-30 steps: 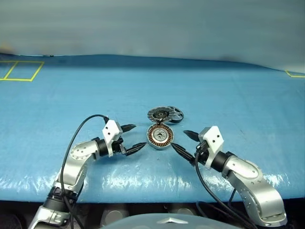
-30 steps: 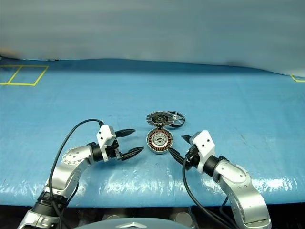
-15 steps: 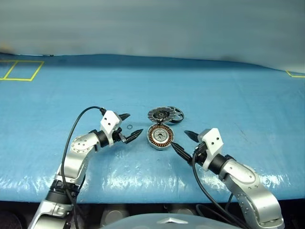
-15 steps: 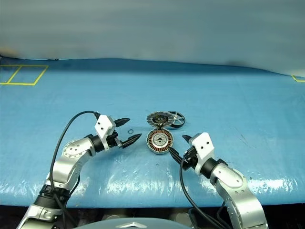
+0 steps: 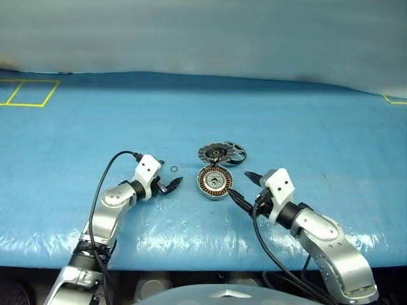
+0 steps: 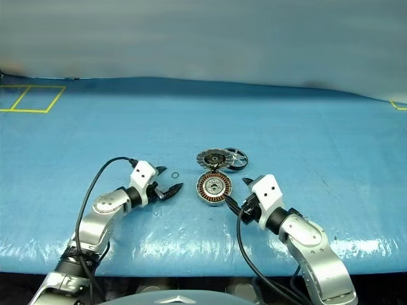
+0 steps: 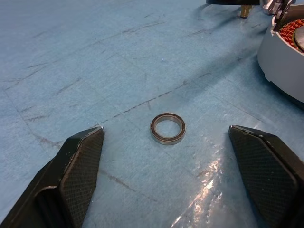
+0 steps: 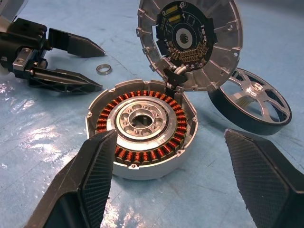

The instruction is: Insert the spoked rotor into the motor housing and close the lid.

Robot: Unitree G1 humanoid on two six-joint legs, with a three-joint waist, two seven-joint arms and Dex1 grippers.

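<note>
R gripper (image 6: 238, 193) sits nearest, jaws spread wide, nothing in them. Its tips are both on the housing's R side, one right at its edge; in the R wrist view the black pad on the left overlaps the housing's near wall, the one on the right stands clear of it.

L gripper (image 5: 166, 183) is low over the blue table cover (image 5: 305, 146), jaws also fully apart, empty. A small metal ring (image 7: 168, 128) lies flat on the cover between the L fingers (image 7: 78, 164), clear of both pads. Same ring shows just beyond the L tips in the head view (image 5: 174, 169).

Housing lies flat betw. the two grippers, open side up: copper windings in a ring, silver hub and dark hole at centre. Nothing inside it.

Lid (image 8: 187, 43) stands tilted up at the housing's far edge, inner face toward the R wrist cam, showing a dark round board w/ small parts; short wires run from its low edge into the housing rim. So lid is open, and attached by those wires as far as I can tell.

Rotor (image 8: 251, 103) lies on the cover just behind and to the R of the lid, partly hidden by it; black rim, silver spokes. In the head view the rotor (image 6: 236, 157) peeks out at the lid's right edge, near-touching; can't tell if they make contact.

Far L: yellow tape lines (image 5: 28, 94) on the cover. No readable writing anywhere.
</note>
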